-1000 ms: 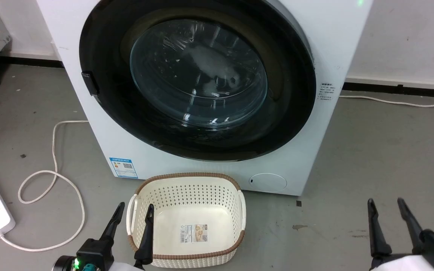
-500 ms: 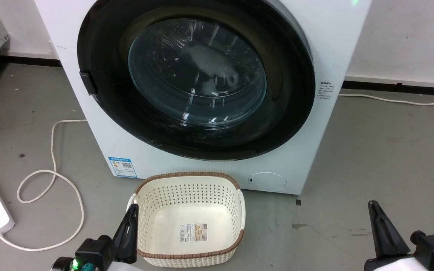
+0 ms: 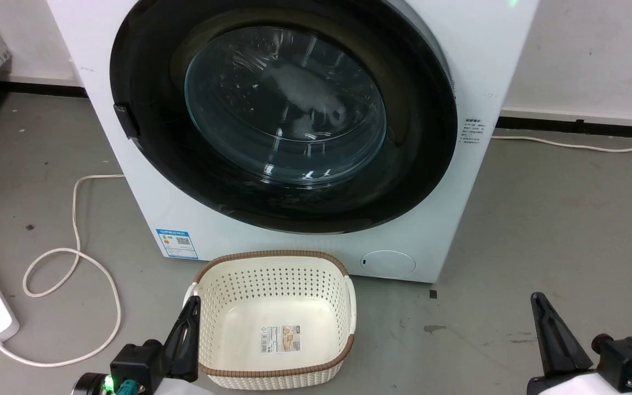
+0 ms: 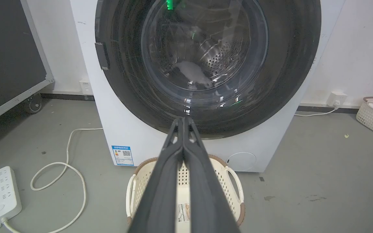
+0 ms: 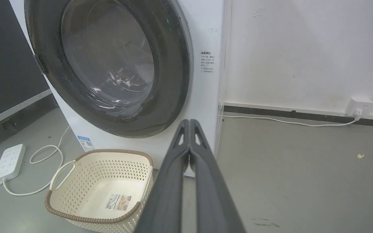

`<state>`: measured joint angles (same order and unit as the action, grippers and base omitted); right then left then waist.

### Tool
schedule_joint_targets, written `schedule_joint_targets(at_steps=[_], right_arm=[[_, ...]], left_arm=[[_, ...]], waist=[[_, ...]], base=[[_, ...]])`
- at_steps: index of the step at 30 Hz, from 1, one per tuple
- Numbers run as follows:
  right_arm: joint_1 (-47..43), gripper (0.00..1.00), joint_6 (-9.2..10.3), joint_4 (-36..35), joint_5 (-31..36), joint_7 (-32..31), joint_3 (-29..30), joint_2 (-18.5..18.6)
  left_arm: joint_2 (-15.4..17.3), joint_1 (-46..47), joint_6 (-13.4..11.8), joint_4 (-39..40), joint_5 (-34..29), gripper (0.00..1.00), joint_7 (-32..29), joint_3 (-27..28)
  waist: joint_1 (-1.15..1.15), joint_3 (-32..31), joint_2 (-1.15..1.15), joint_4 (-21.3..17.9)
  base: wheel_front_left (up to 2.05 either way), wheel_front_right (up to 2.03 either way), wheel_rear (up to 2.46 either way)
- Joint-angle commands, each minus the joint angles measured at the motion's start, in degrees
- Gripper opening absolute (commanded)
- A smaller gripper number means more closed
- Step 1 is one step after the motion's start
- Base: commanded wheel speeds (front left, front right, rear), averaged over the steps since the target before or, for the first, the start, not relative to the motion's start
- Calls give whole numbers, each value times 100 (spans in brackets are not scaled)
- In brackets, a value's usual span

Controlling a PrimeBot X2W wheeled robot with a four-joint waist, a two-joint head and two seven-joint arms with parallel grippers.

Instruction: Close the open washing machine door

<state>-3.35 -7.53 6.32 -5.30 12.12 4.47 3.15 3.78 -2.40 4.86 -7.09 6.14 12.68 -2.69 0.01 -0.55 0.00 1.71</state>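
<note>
Since a second ago, both your claws have gone from spread to fully closed, gripping nothing.

Head view: left claw (image 3: 193, 304) sits low left, just beside the basket (image 3: 272, 254). Right claw (image 3: 536, 297) sits low right over the floor (image 3: 541, 219). The washing machine door (image 3: 286, 109) is ahead, looking flush with the machine front (image 3: 486, 55).

Left wrist view: fingers (image 4: 167, 181) pressed together, tips in line with the door's lower rim.

Right wrist view: fingers together, door at upper left.

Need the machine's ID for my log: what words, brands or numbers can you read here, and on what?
Nothing can be quoted; no brand name shows.
On the washing machine, low left: blue sticker with a QR code, print too small to read.
On its right edge: grey print block, blurred.
On the floor of the basket: barcode label, too small to read.
</note>
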Motion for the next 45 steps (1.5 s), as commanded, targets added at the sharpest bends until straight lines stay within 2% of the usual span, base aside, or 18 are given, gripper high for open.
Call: schedule_joint_targets(at_steps=[1, 45], right_arm=[[49, 0, 1, -60, 55, -42, -22, -4], [168, 0, 2, -298, 253, -529, -199, -14]], left_arm=[[-9, 34, -44, 40, -52, 0, -30, 25], [-43, 120, -228, 318, -286, 0, -546, 126]], waist=[[0, 1, 0, -3], [0, 23, 0, -73]], base=[[0, 0, 0], [0, 0, 0]])
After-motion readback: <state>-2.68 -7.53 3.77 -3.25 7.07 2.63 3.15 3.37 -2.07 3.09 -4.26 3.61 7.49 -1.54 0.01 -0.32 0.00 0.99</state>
